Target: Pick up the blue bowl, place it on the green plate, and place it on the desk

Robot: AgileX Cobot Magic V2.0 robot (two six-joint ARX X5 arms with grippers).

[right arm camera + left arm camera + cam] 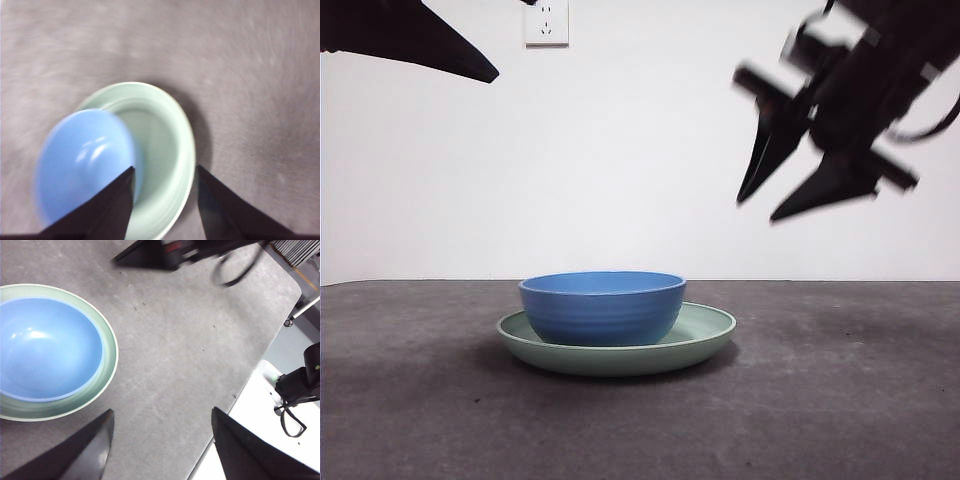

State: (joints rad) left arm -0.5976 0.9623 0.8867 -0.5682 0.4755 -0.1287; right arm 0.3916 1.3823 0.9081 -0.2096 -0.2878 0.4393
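The right claw (798,190) hangs high in the air, tilted downward, its two black jaws spread and empty, above and to one side of the dishes. Below it, the round, matte medium-blue bowl (602,307) sits inside the wide, shallow, pale sage-green plate (705,332), which rests on the dark grey-brown matte counter (840,400). The left claw (160,450) waits aside, also spread.

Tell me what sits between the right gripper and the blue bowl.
Nothing. In the front view the right gripper, jaws open, hangs in the air above and to one side of the blue bowl on the green plate; only white wall shows between.
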